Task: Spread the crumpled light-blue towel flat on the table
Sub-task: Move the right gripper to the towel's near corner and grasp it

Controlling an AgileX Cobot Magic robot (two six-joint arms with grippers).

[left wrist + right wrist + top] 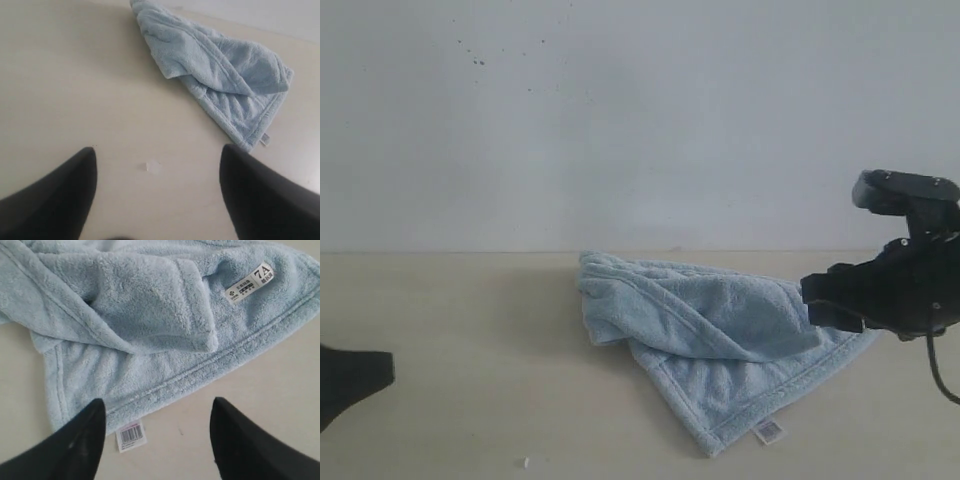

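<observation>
Crumpled towel (720, 335) lies folded on the surface (450, 330); left jaws gape empty well away, right jaws gape empty beside its hem.

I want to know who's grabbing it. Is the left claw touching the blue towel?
Apart. The left wrist view shows the left claw open over bare table, with the towel lying beyond it.

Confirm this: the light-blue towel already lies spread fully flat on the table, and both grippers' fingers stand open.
Wrong on one count: the towel is not flat but crumpled, one layer folded over another on the table, as the exterior view shows. The left gripper and right gripper are indeed open.
</observation>
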